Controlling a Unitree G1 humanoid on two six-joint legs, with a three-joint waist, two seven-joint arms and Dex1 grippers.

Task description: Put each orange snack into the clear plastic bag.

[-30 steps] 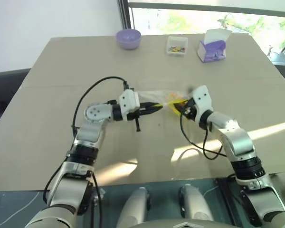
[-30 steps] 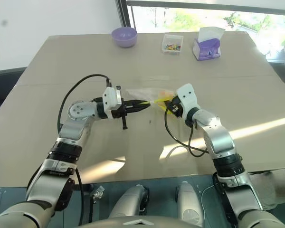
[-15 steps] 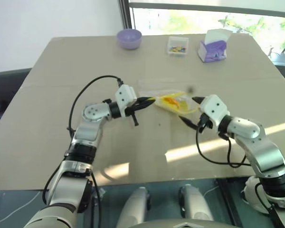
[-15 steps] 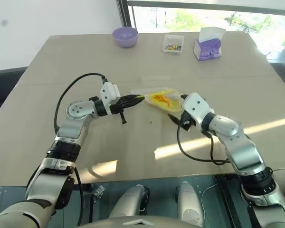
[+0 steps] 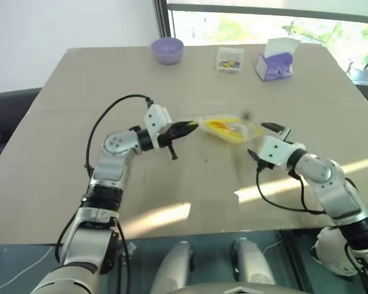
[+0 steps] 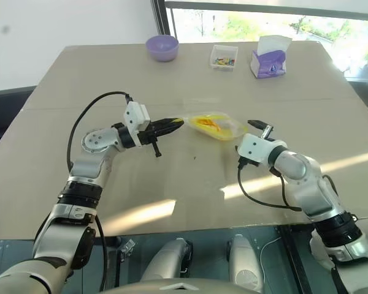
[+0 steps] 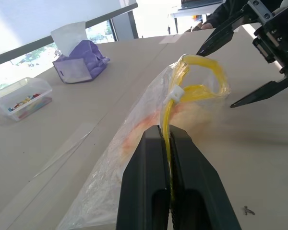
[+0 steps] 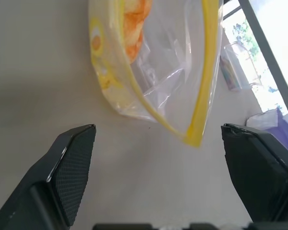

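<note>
1. Since the earlier frame, your right claw [image 5: 268, 141] has let go of the clear plastic bag [image 5: 228, 129] and pulled away to the right; the left claw [image 5: 188, 128] has kept its grip on the bag.
2. Your left claw is clenched on the bag's yellow seal strip [image 7: 169, 125], pinching it between both fingers and holding that left edge up over the middle of the tabletop [image 5: 67, 171].
3. You can see the orange snack [image 8: 135, 19] inside the bag, near its left half, orange showing through the crinkly plastic.
4. Your right claw is released, fingers spread wide, just right of the bag's open mouth and not touching it.
5. Along the far edge sit a purple bowl [image 5: 167, 49], a small clear box [image 5: 229, 59] and a purple tissue packet [image 5: 274, 59], well apart from the bag.
</note>
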